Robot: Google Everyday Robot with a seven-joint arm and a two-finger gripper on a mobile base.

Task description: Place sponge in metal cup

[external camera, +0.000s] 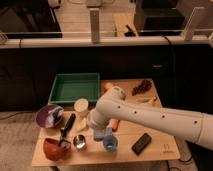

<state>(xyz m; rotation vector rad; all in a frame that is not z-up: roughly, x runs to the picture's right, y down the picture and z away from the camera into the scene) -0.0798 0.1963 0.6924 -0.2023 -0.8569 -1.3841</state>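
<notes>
The metal cup (79,142), small and shiny, stands near the table's front edge, left of the middle. A teal-blue block, the sponge (100,134), shows just under the end of my white arm, right of the metal cup and touching or just beside the round blue cup (110,145). My gripper (98,128) is at the arm's lower end, right above the sponge and mostly hidden by the arm. Whether it holds the sponge cannot be made out.
A white cup (81,106) stands behind the metal cup. A green tray (74,87) is at the back left. A purple bowl (49,116), a red bowl (54,148), a black-handled tool (67,126), a black block (141,143), grapes (142,87) and a banana (145,100) lie around.
</notes>
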